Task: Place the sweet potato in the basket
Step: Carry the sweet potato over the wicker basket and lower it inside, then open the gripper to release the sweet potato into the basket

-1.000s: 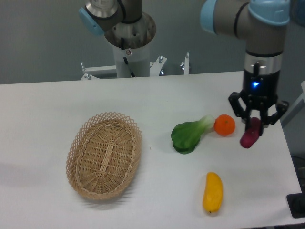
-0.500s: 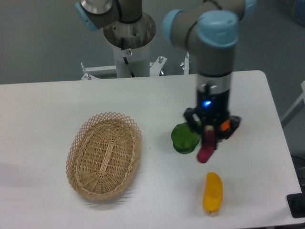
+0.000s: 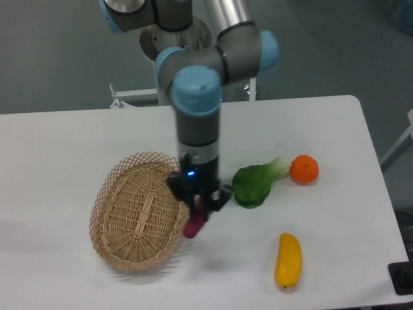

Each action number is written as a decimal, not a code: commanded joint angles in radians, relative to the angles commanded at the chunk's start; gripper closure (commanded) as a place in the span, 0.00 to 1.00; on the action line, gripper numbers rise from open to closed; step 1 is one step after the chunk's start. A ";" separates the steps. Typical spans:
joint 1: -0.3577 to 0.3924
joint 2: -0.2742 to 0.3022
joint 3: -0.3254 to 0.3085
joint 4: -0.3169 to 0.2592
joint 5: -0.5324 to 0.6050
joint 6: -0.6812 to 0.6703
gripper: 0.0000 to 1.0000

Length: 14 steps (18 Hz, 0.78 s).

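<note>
One basket I see holds nothing; gripper fingers clamp the sweet potato over its right rim.

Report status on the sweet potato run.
Gripper shut on sweet potato. Potato hanging at basket's right rim, not released. Nothing in the way.

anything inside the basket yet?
Visible basket floor is bare weave. The sweet potato hangs in the tool at the right rim, apparently not resting inside; the arm hides a little of that rim.
</note>
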 joint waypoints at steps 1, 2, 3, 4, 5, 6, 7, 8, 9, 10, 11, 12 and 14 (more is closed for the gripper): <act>-0.012 0.000 -0.005 0.000 0.000 0.000 0.66; -0.029 -0.002 -0.006 0.000 0.000 0.000 0.66; -0.046 -0.005 -0.009 0.000 0.000 -0.002 0.65; -0.055 -0.014 -0.015 0.000 0.000 0.000 0.65; -0.060 -0.020 -0.021 -0.002 0.000 0.000 0.64; -0.075 -0.029 -0.023 -0.002 0.002 0.002 0.63; -0.091 -0.035 -0.023 0.000 0.002 0.002 0.63; -0.095 -0.038 -0.029 0.002 0.002 0.006 0.63; -0.100 -0.046 -0.037 0.002 0.002 0.009 0.63; -0.103 -0.052 -0.041 0.002 0.002 0.012 0.63; -0.109 -0.054 -0.045 0.002 0.002 0.017 0.63; -0.112 -0.055 -0.054 0.002 0.003 0.021 0.63; -0.114 -0.055 -0.074 0.002 0.005 0.032 0.62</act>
